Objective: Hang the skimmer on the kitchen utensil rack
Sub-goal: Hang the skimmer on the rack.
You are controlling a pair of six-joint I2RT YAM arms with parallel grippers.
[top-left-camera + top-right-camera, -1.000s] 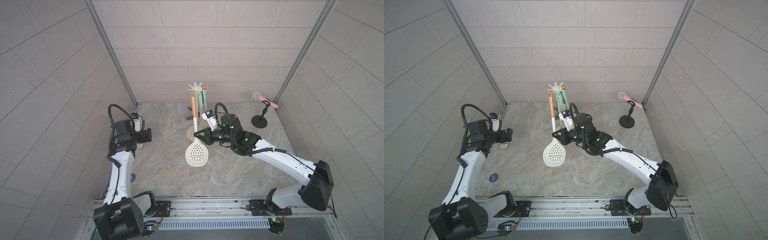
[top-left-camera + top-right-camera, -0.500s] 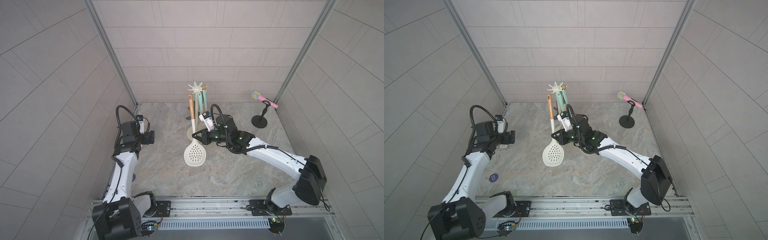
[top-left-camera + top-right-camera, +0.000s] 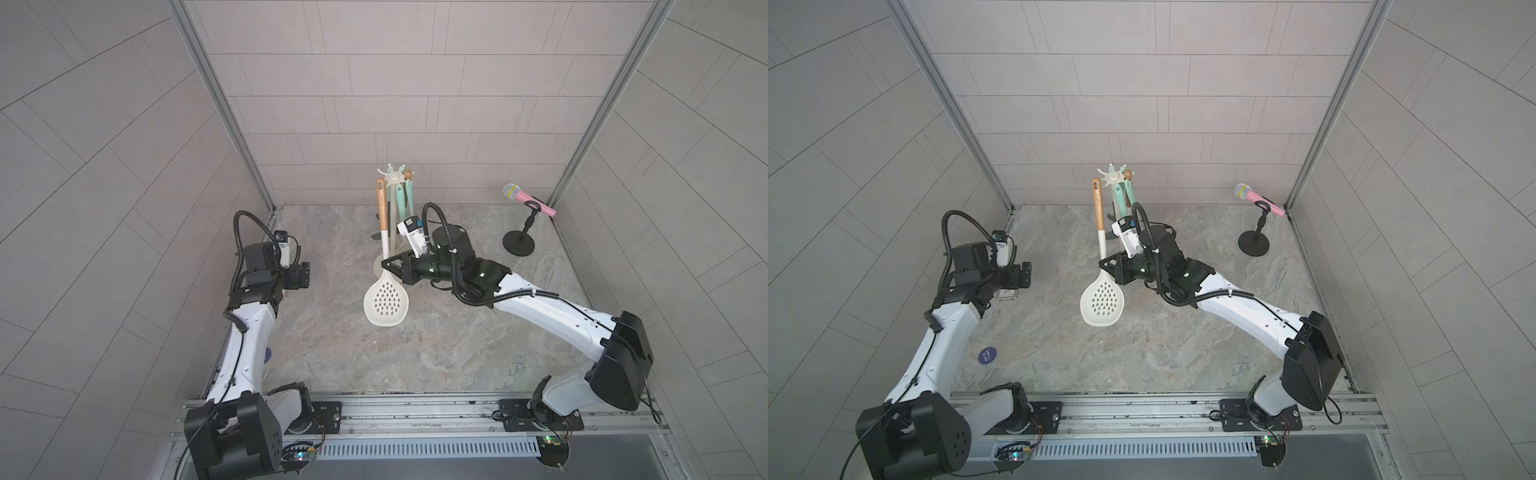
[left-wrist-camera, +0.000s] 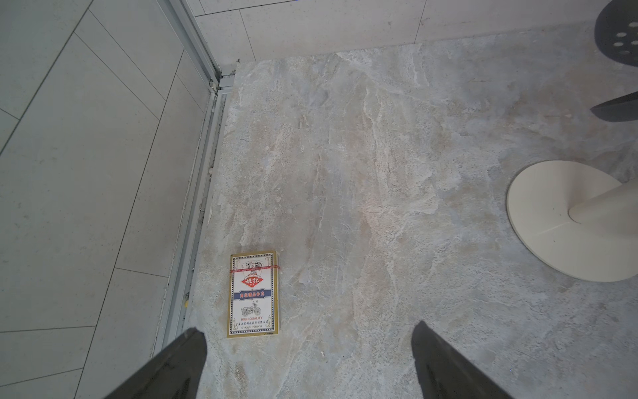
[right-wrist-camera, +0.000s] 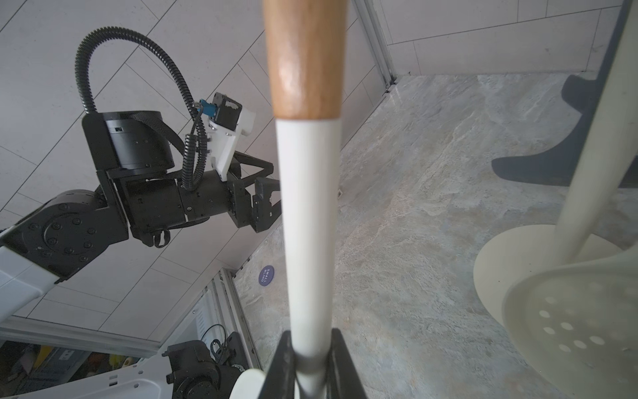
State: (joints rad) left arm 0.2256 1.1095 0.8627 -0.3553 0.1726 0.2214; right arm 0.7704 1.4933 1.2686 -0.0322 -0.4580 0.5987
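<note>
Right gripper [image 5: 309, 349] pinches the skimmer [image 5: 307, 214], its wooden handle end cropped in wrist view.

The skimmer [image 5: 305, 221] lost its handle end past the right wrist view's edge. In a top view, centre frame, the kitchen utensil rack [image 3: 391, 178] had its base mostly hidden behind the skimmer and right gripper [image 3: 385, 266].

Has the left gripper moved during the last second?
Yes. In both top views the left gripper has shifted a little toward the kitchen utensil rack.
</note>
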